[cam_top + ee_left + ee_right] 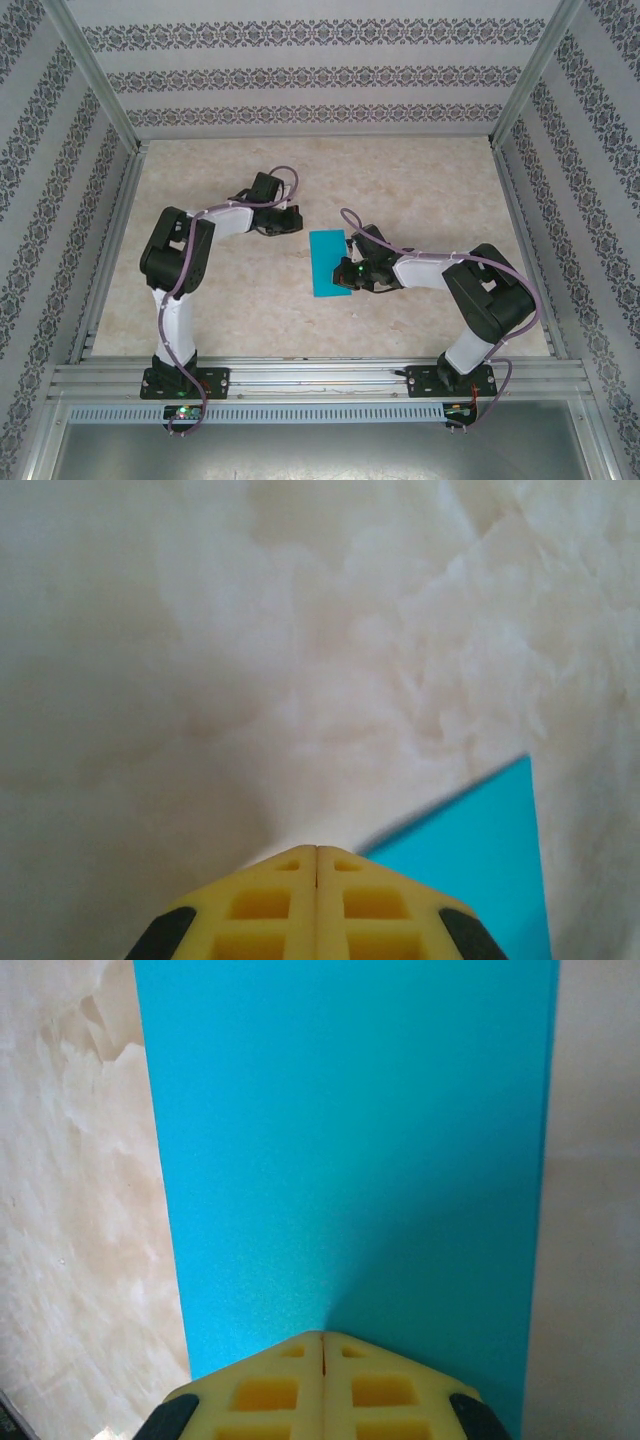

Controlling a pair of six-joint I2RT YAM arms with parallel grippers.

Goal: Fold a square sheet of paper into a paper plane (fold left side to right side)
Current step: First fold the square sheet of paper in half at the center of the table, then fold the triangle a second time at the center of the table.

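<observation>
Far left, top view: wall (40, 200) with grey flower-stripe wallpaper, pattern only. The left arm (180, 270) is black and white with a purple cable and bends over the marble-look table (220, 320). There is a green light (182, 410) at its base on the metal rail (320, 378).

The left gripper (283, 222) sits up-left of the paper sheet (330, 263) and apart from it. In the left wrist view the left gripper (317, 855) has its yellow fingers pressed together, seam closed, nothing between them. The tip is low over bare table (250, 660). One corner of the paper sheet (480, 870) lies just right of the tip, with a dark shadow line along its near edge. Can't tell whether it touches the fingers.

Centre, top view: the paper sheet is teal-blue and plain, lying flat on the table between the two grippers. It reads as a rectangle, longer than wide, long side running away from the arm bases.

Right of it, the right gripper (352, 268) is at the sheet's right edge, over its nearer half, with a small green light on the wrist. In the right wrist view the right gripper (322, 1338) also has its yellow fingers closed tight, nothing clamped. The tip is on or just over the near end of the paper sheet (350, 1140). Its shadow runs right up to the tip, so it looks like contact. The sheet runs away from the tip as a long strip, with table (80, 1210) on both sides.

The right arm (480, 300) has the same black and white build and purple cable.
</observation>
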